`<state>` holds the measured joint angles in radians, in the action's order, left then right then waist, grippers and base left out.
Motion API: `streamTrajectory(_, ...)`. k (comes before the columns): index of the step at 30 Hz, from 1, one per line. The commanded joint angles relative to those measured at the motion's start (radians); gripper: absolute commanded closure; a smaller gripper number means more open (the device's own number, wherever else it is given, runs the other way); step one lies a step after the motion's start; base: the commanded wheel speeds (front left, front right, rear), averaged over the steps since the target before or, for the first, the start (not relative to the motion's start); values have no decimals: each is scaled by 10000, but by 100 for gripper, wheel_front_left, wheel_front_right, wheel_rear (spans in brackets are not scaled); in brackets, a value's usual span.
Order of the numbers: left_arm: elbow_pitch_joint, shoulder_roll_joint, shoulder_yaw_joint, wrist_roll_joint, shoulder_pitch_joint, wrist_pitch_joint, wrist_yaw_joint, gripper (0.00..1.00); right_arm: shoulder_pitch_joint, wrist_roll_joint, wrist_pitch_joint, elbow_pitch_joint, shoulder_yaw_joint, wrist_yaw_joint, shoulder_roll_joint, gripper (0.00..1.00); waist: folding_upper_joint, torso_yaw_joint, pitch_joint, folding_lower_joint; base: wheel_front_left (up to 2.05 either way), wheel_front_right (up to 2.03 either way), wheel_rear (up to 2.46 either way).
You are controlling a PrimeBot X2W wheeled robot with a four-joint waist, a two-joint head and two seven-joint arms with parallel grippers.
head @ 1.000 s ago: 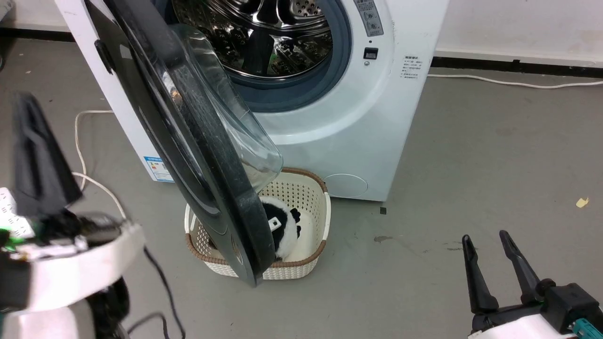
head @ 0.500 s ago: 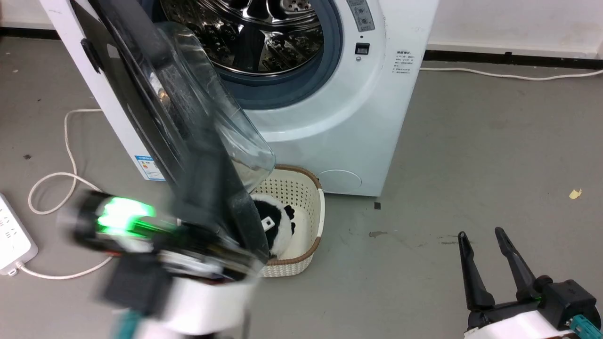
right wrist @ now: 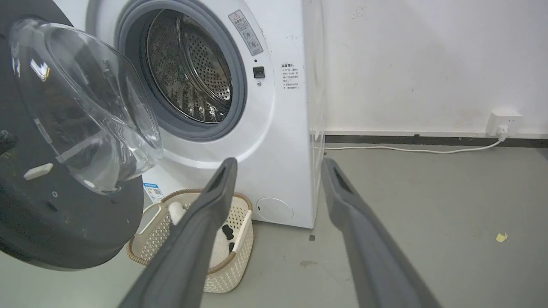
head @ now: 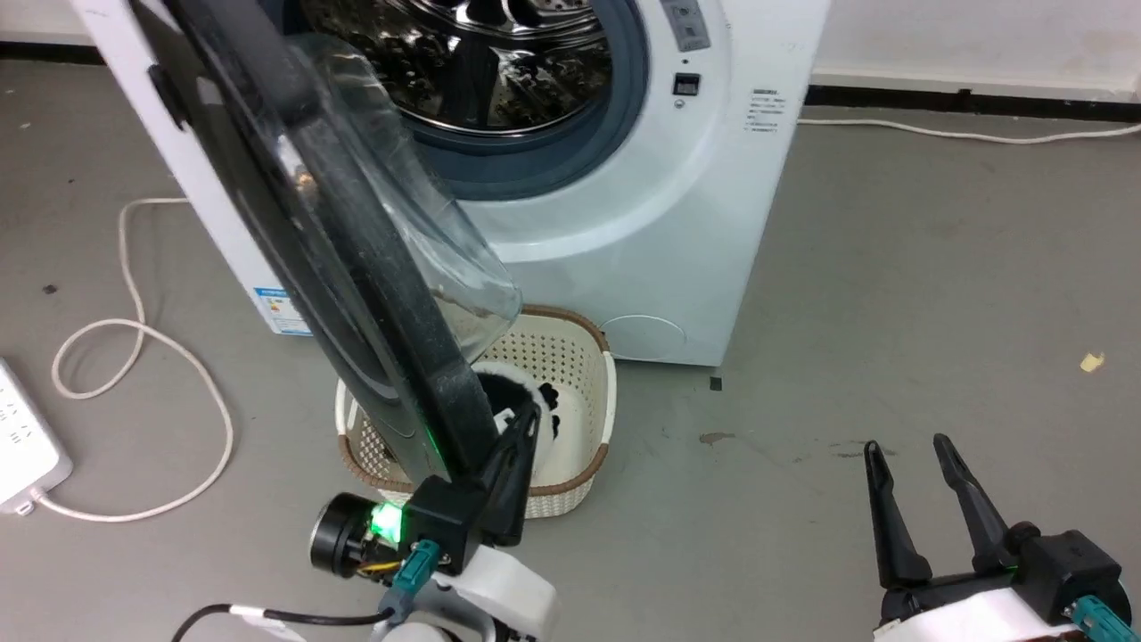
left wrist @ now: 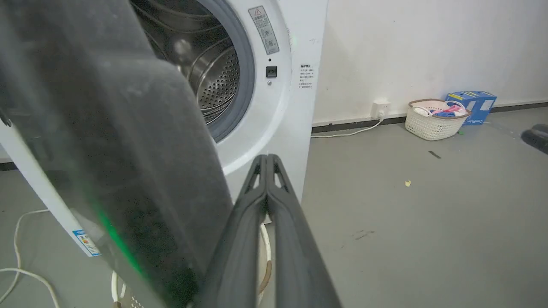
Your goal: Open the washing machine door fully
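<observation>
The door (head: 392,294) looks heavy, but it hangs on a hinge, so it should swing under a steady sideways push and not need lifting. Its black ring (right wrist: 64,222) is hard, glossy and probably slippery, and it seems too thick to pinch well. The better contact is likely flat against the ring's inner face near the free edge, far from the hinge. The glass bowl (right wrist: 85,107) is the fragile part and is best left alone.

The left gripper (head: 530,417) has its 2 fingers pressed together, holding nothing. The door stands immediately to the left of those fingers, with its lower rim touching or just beside them; I cannot tell which. The washer (head: 624,223) lies ahead of the fingertips, and a woven basket (head: 570,499) sits on the floor just beyond them. Well off to the right, the right gripper (head: 905,444) hangs low with its 2 fingers spread and empty.

The door is large and round. It has a wide black ring, dusty on the inner side, around a clear bowl that bulges toward the drum (head: 499,53). It juts out from the washer's front, swung clear of the opening but, as I judge it, not yet fully back.
</observation>
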<state>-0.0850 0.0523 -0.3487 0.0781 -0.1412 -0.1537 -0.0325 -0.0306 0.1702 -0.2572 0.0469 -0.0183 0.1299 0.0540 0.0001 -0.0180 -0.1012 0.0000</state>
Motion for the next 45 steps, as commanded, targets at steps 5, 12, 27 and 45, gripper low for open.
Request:
streamTrajectory(5,-652,3,137,296,53,-330,-157,100,40,84,-45,76,22,8,-37,0,-1,546,180,0,0,0,0)
streamTrajectory(12,-998,80,227,485,244,-506,-242,100,-169,89,-45,165,66,8,-37,0,-1,1767,552,0,0,0,0)
streamTrajectory(27,-1410,1407,2066,1472,-517,-265,-472,100,7,-298,-45,320,-355,8,-37,0,-1,4101,1,0,0,0,0)
streamTrajectory(45,-4331,3949,4259,2477,-2820,-563,-94,100,668,-1050,-45,321,-340,8,-11,0,-1,3364,-1664,0,0,0,0)
